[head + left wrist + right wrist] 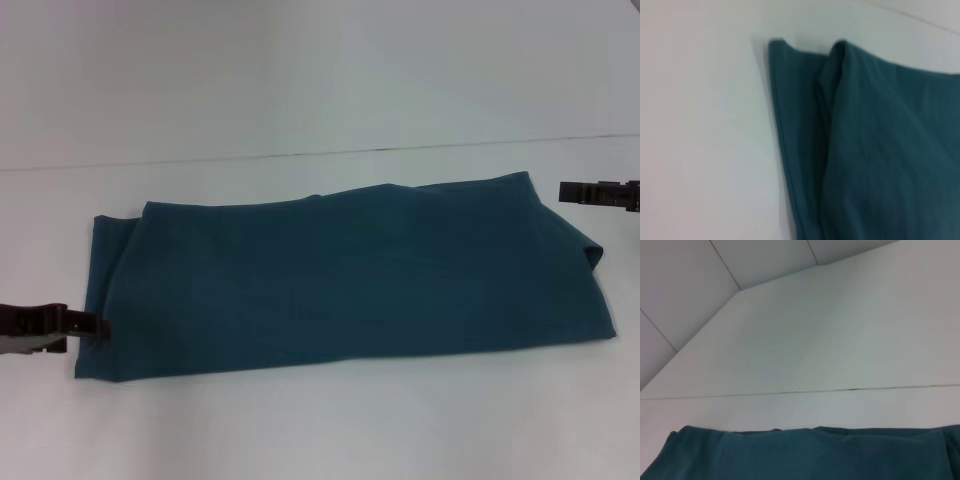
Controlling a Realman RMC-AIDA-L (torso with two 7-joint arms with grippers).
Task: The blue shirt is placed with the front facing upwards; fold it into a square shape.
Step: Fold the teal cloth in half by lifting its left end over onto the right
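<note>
Now — blue shirt [340, 280] folded long | white table [320, 430] | seam line [790, 392] behind

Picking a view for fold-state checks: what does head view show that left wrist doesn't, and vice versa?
Head only: the whole blue shirt folded into a long band, the left pincer at its near-left edge, the right pincer beside its far-right corner, and the table seam. Left wrist only: close-up of stacked fold layers at the shirt's end, with a ridge between them. Both: teal shirt on the white table.
</note>
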